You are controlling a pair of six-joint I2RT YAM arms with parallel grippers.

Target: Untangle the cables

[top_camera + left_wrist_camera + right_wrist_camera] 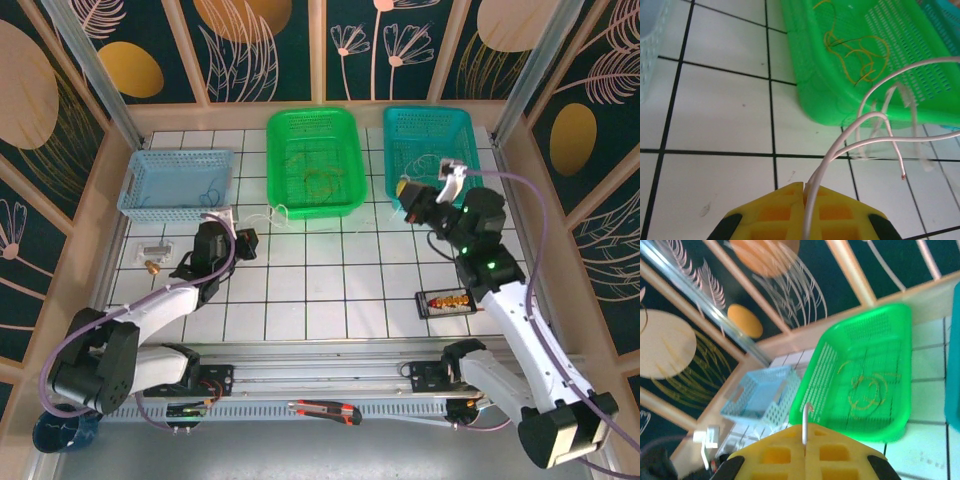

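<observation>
Top external view: on the tiled table [330,290], before the green basket [313,160] holding yellowish cables [318,180], the left gripper [804,189] and, by the teal basket, the right gripper [804,435], both clenched, each pinch a whitish cable [807,215], apparently stretching its loops apart to free them.

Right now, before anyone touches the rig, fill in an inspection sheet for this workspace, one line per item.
Surface: white tiled table, black grid lines.
Job's things: yellow cables in green basket; blue cable in light-blue basket; white cable looping before the green basket.
Clutter: black tray; small parts; red-handled tool on the front rail.
Grippers: left gripper shut on white cable; right gripper shut on white cable end.
Cables: purple-grey cords trailing off both arms.
Surroundings: teal basket; patterned walls.
</observation>
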